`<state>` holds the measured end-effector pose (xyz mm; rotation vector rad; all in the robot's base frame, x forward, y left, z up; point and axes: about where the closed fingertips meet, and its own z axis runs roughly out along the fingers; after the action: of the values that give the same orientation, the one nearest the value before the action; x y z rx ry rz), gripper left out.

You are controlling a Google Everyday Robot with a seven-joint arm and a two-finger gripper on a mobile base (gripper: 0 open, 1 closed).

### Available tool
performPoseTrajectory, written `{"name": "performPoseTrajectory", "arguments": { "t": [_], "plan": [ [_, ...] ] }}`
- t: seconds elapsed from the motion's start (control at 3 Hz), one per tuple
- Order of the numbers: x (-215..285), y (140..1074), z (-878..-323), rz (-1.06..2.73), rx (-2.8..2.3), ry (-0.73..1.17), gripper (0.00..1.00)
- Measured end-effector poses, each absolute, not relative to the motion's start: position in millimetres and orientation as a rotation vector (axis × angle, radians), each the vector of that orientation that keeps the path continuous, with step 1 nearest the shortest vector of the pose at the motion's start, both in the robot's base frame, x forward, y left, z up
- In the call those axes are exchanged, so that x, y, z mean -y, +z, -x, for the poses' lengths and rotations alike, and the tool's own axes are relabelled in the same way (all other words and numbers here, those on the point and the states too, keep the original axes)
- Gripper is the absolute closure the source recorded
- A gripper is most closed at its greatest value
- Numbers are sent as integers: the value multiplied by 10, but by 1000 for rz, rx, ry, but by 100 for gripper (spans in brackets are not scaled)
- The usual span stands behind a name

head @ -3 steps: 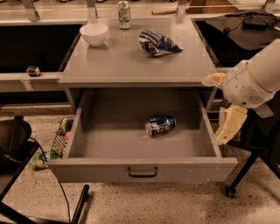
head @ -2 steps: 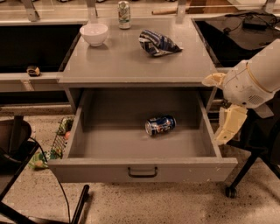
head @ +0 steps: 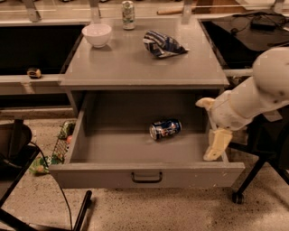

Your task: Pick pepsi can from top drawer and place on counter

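The pepsi can (head: 165,129), blue with silver ends, lies on its side on the floor of the open top drawer (head: 146,173), right of its middle. The drawer is pulled out fully, with its dark bar handle at the front centre. The counter (head: 140,63) is the grey cabinet top above it. My gripper (head: 210,125) is at the drawer's right wall, to the right of the can and apart from it. Its two cream fingers (head: 216,144) are spread apart and hold nothing.
On the counter stand a white bowl (head: 97,34) at the back left, a green-and-white can (head: 128,8) at the back, and a blue-and-white striped snack bag (head: 162,43) at the back right. A dark chair (head: 13,149) stands at the left, and a wheeled stand leg (head: 248,180) at the right.
My arm and gripper have moved left and down, from beside the counter's right edge to the drawer's right wall. The can has not moved.
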<state>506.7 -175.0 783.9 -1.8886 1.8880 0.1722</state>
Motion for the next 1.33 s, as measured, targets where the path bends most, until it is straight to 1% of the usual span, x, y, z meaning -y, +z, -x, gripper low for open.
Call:
{"name": "performPoseTrajectory", "arguments": {
  "t": [0.33, 0.67, 1.33],
  "plan": [
    [1682, 7371, -5271, 1918, -1860, 179, 0],
    [1705, 7113, -5586, 1883, -1841, 174, 0],
    [1581, 6666, -6122, 1861, -1815, 200, 0]
  ]
}}
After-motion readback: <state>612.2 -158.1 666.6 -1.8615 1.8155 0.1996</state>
